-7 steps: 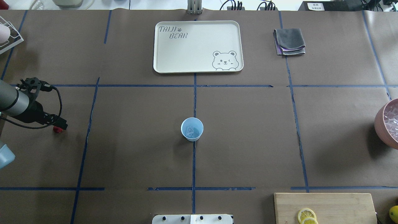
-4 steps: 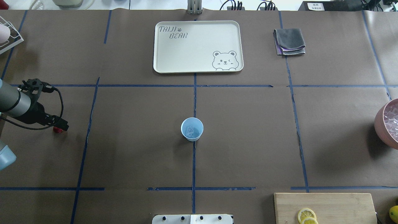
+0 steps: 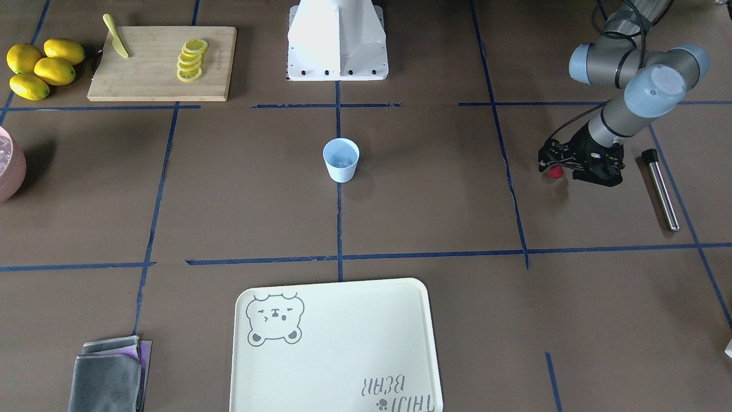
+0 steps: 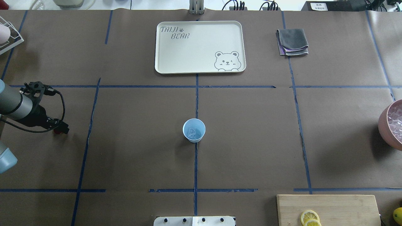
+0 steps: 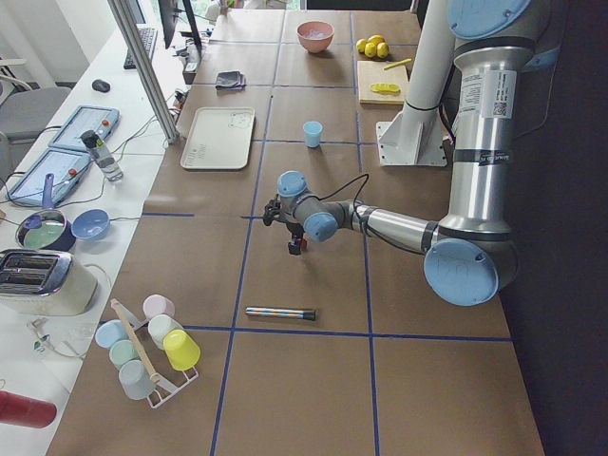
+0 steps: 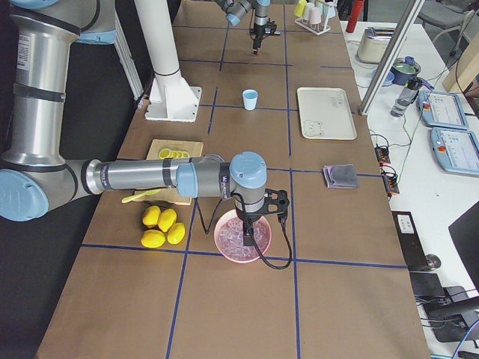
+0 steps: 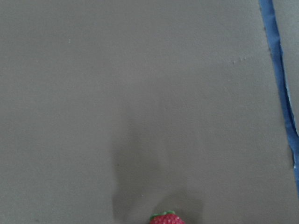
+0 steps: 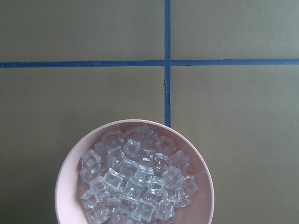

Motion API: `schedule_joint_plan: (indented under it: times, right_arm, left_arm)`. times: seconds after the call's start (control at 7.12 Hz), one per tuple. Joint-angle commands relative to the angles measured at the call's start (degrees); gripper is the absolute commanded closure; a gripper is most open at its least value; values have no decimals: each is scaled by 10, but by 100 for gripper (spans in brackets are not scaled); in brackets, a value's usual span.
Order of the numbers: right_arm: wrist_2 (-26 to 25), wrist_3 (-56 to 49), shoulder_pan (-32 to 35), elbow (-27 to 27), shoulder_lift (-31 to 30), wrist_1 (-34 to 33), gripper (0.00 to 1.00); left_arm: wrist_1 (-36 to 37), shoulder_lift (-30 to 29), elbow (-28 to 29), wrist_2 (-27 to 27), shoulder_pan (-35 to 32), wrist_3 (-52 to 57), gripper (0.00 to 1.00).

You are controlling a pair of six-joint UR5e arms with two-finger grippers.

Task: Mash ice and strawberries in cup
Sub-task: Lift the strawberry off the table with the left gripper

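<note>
The pale blue cup (image 4: 194, 130) stands upright at the table's centre, with a few clear chunks of ice (image 4: 192, 132) in it. It also shows in the front view (image 3: 341, 160). My left gripper (image 3: 552, 169) is far to the cup's left in the overhead view (image 4: 60, 129). It points down and is still wide open over the small red strawberry (image 3: 555, 172), which rests on the table. The berry's green cap shows at the bottom edge of the left wrist view (image 7: 167, 218). My right gripper (image 6: 251, 221) hangs over the pink bowl of ice (image 8: 135, 172). I cannot tell whether it is open or shut.
A metal rod (image 3: 661, 189) lies beside the left arm. A cream bear tray (image 4: 200, 47) and a folded grey cloth (image 4: 292, 41) lie at the far side. A cutting board (image 3: 163, 62) holds lemon slices and a knife, with whole lemons (image 3: 40, 68) beside it.
My left gripper has shifted slightly. The cup and everything else have not moved.
</note>
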Motion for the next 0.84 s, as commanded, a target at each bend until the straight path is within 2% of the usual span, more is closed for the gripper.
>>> schedule_joint_plan:
  times: [0.0, 0.14, 0.28, 0.42, 0.56, 0.7]
  right_arm:
    - [0, 0, 0, -1, 1, -1, 0]
    - [0, 0, 0, 0, 1, -1, 0]
    - [0, 0, 0, 0, 1, -1, 0]
    - [0, 0, 0, 0, 1, -1, 0]
    - [0, 0, 0, 1, 1, -1, 0]
    - [1, 0, 0, 1, 1, -1, 0]
  left_arm:
    - [0, 0, 0, -1, 1, 0, 62]
    - [0, 0, 0, -1, 1, -2, 91]
    - [-1, -6, -2, -2, 0, -5, 100]
    - [0, -22, -8, -6, 1, -23, 100]
    - [-1, -80, -9, -9, 1, -103, 100]
    - [-2, -150, -11, -9, 30, -207, 100]
